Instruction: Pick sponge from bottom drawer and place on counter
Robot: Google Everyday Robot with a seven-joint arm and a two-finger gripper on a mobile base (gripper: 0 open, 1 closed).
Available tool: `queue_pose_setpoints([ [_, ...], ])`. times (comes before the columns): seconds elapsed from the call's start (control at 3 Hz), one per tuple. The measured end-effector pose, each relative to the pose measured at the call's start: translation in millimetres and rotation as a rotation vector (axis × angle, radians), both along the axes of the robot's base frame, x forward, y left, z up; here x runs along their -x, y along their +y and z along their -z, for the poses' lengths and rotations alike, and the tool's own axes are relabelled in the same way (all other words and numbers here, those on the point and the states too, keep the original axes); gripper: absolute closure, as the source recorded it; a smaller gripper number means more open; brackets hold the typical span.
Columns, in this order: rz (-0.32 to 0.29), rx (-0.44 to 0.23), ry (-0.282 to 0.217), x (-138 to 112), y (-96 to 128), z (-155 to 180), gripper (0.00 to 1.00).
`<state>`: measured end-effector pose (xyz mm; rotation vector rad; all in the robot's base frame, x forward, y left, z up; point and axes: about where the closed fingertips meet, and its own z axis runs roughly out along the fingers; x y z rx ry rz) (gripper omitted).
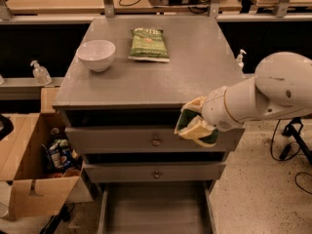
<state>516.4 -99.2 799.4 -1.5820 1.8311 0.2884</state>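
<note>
— Gripper (189, 126), position against the counter (195, 72)?
— Just in front of the counter's front edge, near its right corner. White arm (273, 94) reaches in from the counter's right side.
— Grip?
— Clamped on the sponge (184, 122). Dark green face showing. Sponge is held in the air, about level with the counter top and not resting on it.
— Bottom drawer (156, 208)?
— Pulled out, well below the counter's front edge, grey plank floor in view. Gripper and sponge are high above it.
— On the counter?
— White bowl (96, 54), upright, toward the left edge. Green snack bag (148, 44) lying flat nearer the back, right of the bowl, not touching it.
— Beside the counter?
— Open cardboard box (29, 179) on the floor to the left, packets inside. Pump bottle (40, 73) on a ledge to the left. Another pump bottle (239, 58) just off the right edge.
</note>
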Motion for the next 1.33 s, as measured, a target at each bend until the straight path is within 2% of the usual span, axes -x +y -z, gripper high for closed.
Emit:
queue_pose_setpoints([
  [0.67, -0.036, 0.074, -0.087, -41, 1, -87, 1.00],
  [1.0, -0.048, 0.093, -0.108, -76, 0, -119, 1.00],
  [1.33, -0.050, 0.094, -0.121, -110, 0, -134, 1.00],
])
